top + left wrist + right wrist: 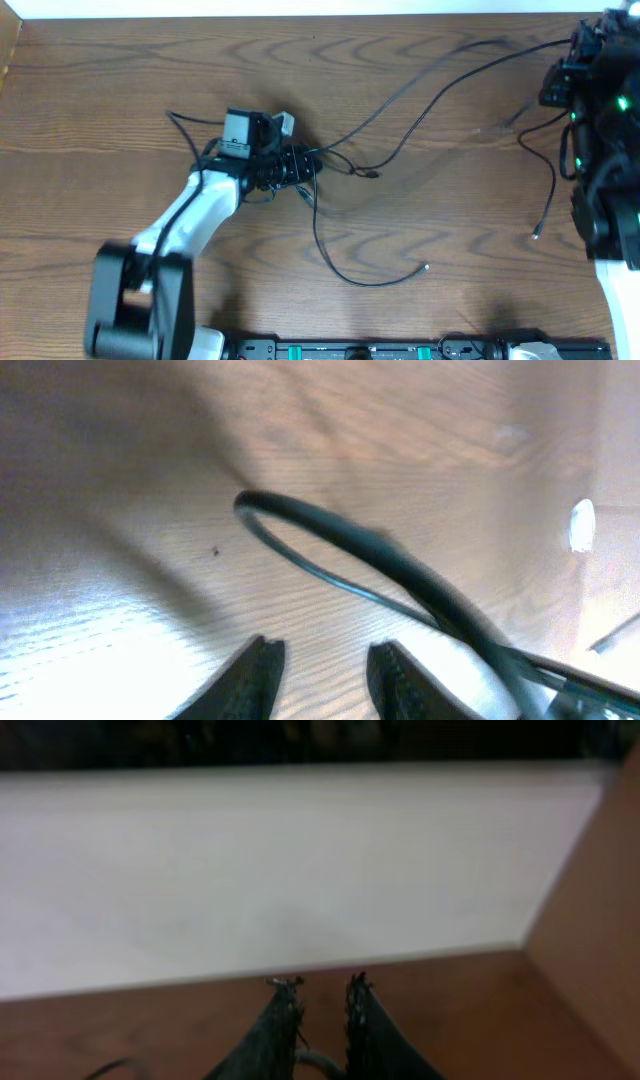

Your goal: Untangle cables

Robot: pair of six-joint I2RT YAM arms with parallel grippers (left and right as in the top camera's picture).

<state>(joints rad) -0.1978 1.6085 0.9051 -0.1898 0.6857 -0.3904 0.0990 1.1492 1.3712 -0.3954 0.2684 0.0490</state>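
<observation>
Two arms stand at a wooden worktop (120,100), seen from above and from each wrist.

Left: the left arm (200,205) reaches from the near left corner to just left of centre. There the left pincer (308,166) sits low over the gathered part of the black cables (345,163). In the wrist view its fingers (255,680) stand a narrow gap apart with nothing between the tips. A black loop (385,550) lies on the wood just ahead and runs back past the outer side of one finger.

Centre: one strand curls toward the near edge and ends in a small plug (425,267). Others run toward the far right corner.

Right: a further strand lies beside the right arm (600,130) at the worktop's edge. The right pincer (325,1010) shows a slim gap. A dark curve of cable sits low between its fingers, and I cannot tell whether it is gripped.
</observation>
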